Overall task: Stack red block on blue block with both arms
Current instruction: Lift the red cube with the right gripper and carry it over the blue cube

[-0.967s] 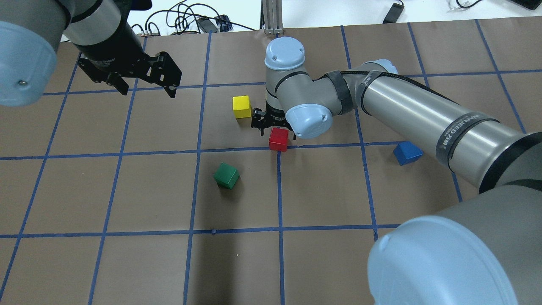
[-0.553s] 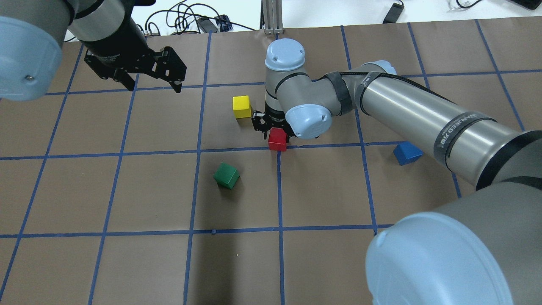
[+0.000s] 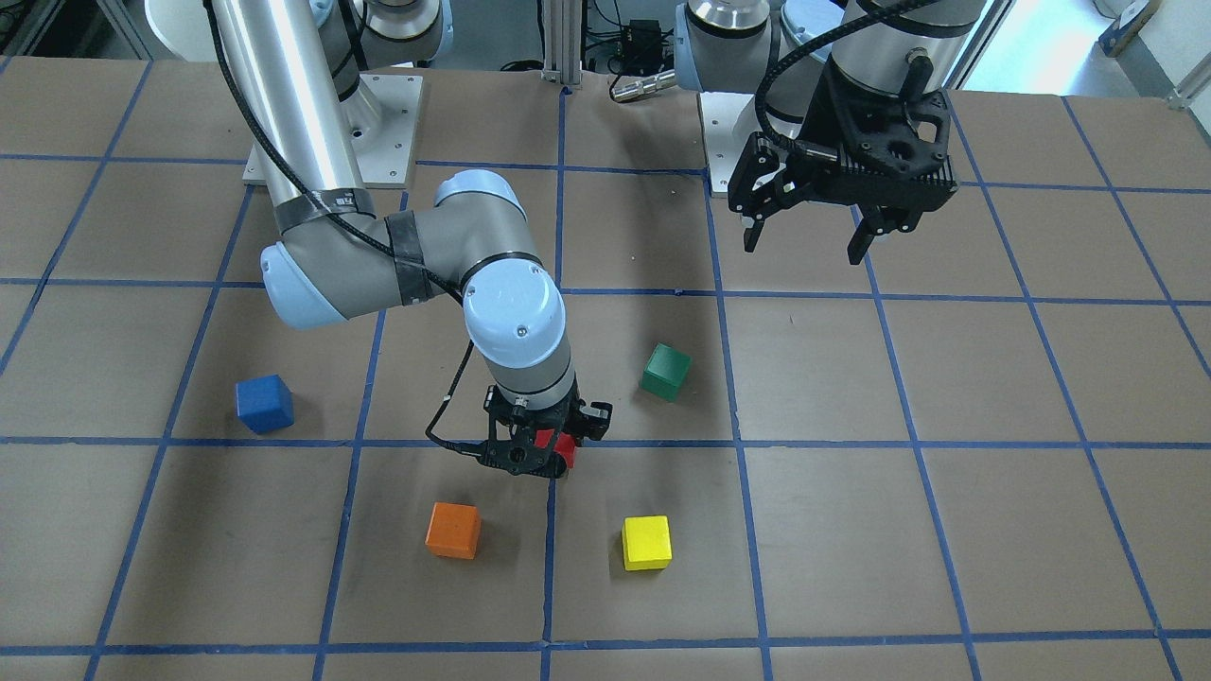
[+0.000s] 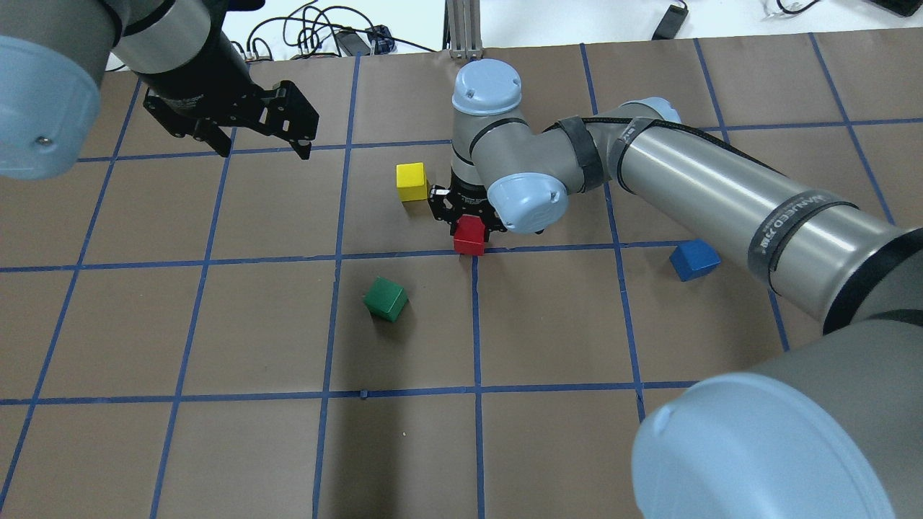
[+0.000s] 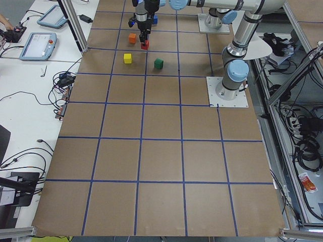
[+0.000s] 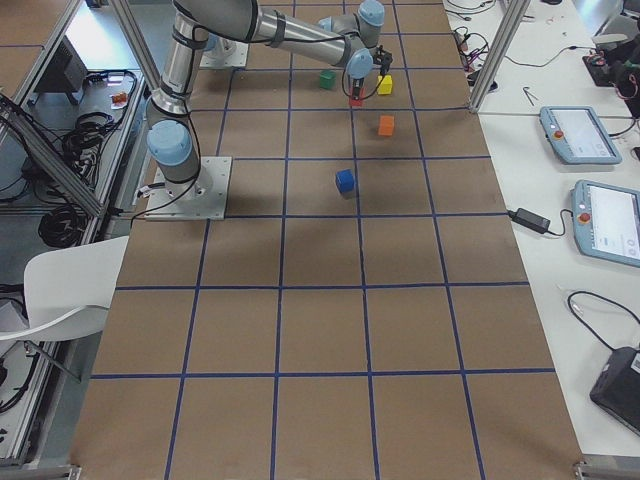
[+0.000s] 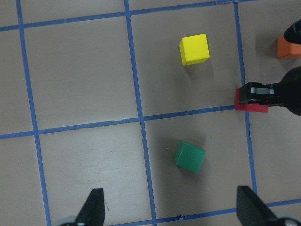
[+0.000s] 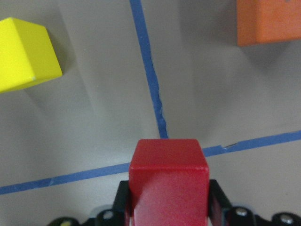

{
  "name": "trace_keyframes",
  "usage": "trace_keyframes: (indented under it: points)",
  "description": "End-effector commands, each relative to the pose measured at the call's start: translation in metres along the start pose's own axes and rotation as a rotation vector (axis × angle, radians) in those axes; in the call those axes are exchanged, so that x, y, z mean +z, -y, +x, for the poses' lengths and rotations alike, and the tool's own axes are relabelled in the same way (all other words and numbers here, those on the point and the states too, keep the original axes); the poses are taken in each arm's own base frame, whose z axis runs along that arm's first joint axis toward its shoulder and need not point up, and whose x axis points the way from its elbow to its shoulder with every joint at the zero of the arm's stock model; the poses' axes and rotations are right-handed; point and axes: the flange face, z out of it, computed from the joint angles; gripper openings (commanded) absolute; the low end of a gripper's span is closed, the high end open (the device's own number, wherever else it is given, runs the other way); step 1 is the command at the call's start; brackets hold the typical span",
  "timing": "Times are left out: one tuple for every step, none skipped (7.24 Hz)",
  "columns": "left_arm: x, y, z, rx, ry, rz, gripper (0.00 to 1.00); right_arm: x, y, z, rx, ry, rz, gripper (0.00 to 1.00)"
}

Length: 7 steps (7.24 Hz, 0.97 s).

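Near the middle of the brown paper-covered table (image 4: pixel 216 447) with its blue tape grid, the right arm's black two-finger gripper (image 4: pixel 470 225) is clamped on the small matte red cube (image 8: pixel 168 176). A finger presses each side face, and the cube sits over a grid-line crossing. Whether it is clear of the paper yet I cannot tell. The small matte blue cube (image 4: pixel 694 260) lies well apart, on the robot's right, partly tucked under the right forearm in the overhead view. The left arm's black gripper (image 3: pixel 804 248) hangs above the table with its fingers spread wide and nothing between them, well away from every cube.

The main risk is in the placement. The blue cube looks turned against the grid, so a red cube brought in square to the lines would probably land with its corners overhanging and tip off on release. The wrist view shows the fingers holding only the rear part of the red cube, so a quick swing could let it pivot in the grip. A low carry might drag it on the paper or nudge the small orange cube (image 3: pixel 453 530) or the small yellow cube (image 3: pixel 646 542), both nearby. Any hand-over to the left arm adds a chance of dropping the cube or of fingers colliding.
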Motion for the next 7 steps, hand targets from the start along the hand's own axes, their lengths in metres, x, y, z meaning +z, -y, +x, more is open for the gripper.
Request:
trace_keyframes:
  points:
    - [-0.002,-0.003,0.000,0.002,0.000,0.002,1.00,-0.080,0.032,0.034,0.047,-0.082,-0.044,0.00]
    - [0.003,0.002,0.000,0.000,0.001,0.000,1.00,-0.113,0.049,0.063,0.022,-0.110,-0.065,0.00]
    - [-0.003,-0.001,0.001,0.002,0.000,0.011,1.00,-0.134,0.060,0.103,-0.023,-0.106,-0.096,0.00]
    - [-0.003,-0.003,0.001,0.004,0.000,0.009,1.00,-0.151,0.068,0.143,-0.063,-0.093,-0.105,0.00]
    - [-0.002,0.000,0.000,0.001,0.000,0.011,1.00,-0.151,0.070,0.175,-0.141,-0.092,-0.134,0.00]
    - [-0.003,-0.003,0.001,0.004,0.002,0.011,1.00,-0.150,0.063,0.199,-0.201,-0.083,-0.144,0.00]
    - [-0.002,0.001,0.000,0.002,0.000,0.011,1.00,-0.145,0.058,0.229,-0.241,-0.070,-0.162,0.00]
